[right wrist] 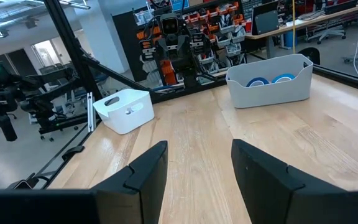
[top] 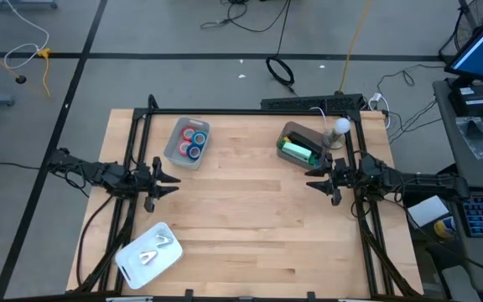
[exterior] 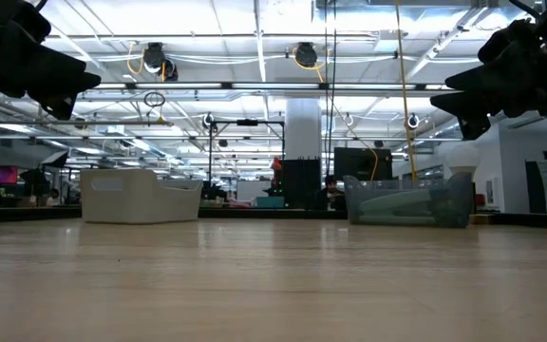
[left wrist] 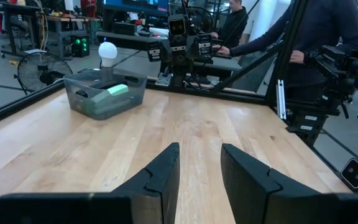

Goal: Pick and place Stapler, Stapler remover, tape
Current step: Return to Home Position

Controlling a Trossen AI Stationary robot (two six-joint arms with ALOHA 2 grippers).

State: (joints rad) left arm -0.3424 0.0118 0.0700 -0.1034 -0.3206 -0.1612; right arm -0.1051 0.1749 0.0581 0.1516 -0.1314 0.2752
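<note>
Mid-left, the left tool (top: pixel 168 179) and, mid-right, the right tool (top: pixel 313 180) hover over the table (top: pixel 250 220), arms level and facing inward, fingers spread and empty. Lower left, the white bin (top: pixel 171 239) holds pale shapes (top: pixel 152 253) too small to identify. Rolls of tape (top: pixel 195 143) sit in the gray bin (top: pixel 173 151), just up-right of the left tool. The green stapler (top: pixel 298 152) lies in the dark bin (top: pixel 296 131), just above the right tool.

Three bins (top: pixel 128 267), four tape rolls (top: pixel 194 142), two staple removers (top: pixel 156 250), one green stapler (top: pixel 297 152) and one bulb (top: pixel 341 127).
</note>
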